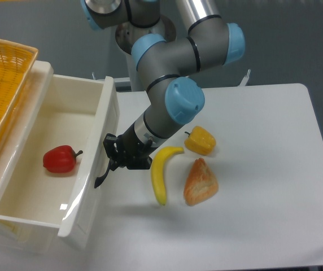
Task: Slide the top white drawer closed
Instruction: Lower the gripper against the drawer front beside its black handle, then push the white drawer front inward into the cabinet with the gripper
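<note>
One robot arm reaches down to the top white drawer (65,164), which sticks out at the left side of the tabletop (252,169). The drawer is still pulled open. Its front panel faces the arm and has a black curved handle (102,169) on it. The gripper (116,155) is right at that handle, pressed against the upper part of it. The jaws are black like the handle, so I cannot tell how far apart they are, or if they pinch the handle or only push on it.

Inside the drawer lies a red pepper (59,159) on the white bottom, near the middle. Behind the drawer, at the far left, sits an orange wicker basket (3,84).

Three foods lie on the tabletop just beside the arm. A yellow banana (161,175) lies closest to the gripper, very near it. A yellow pepper (201,140) sits a bit farther right. A piece of bread (200,182) lies in front of the yellow pepper, beside the banana.
</note>
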Available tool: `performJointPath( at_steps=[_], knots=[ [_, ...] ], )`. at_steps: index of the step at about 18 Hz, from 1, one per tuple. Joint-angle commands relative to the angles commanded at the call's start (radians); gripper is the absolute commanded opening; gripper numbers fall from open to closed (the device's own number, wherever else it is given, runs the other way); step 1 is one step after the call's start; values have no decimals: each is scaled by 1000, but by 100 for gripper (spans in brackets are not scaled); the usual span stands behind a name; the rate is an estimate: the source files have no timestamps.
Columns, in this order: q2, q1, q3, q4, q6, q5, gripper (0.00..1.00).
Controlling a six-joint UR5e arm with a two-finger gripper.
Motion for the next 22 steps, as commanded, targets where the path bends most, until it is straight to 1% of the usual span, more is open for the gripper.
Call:
performJointPath(
  at_steps=[14,18,22],
  knots=[
    [9,-44,0,2,-2,-2,12],
    [9,-66,2,5,-25,0,13],
    [8,-72,0,5,-25,0,13]
  ],
)
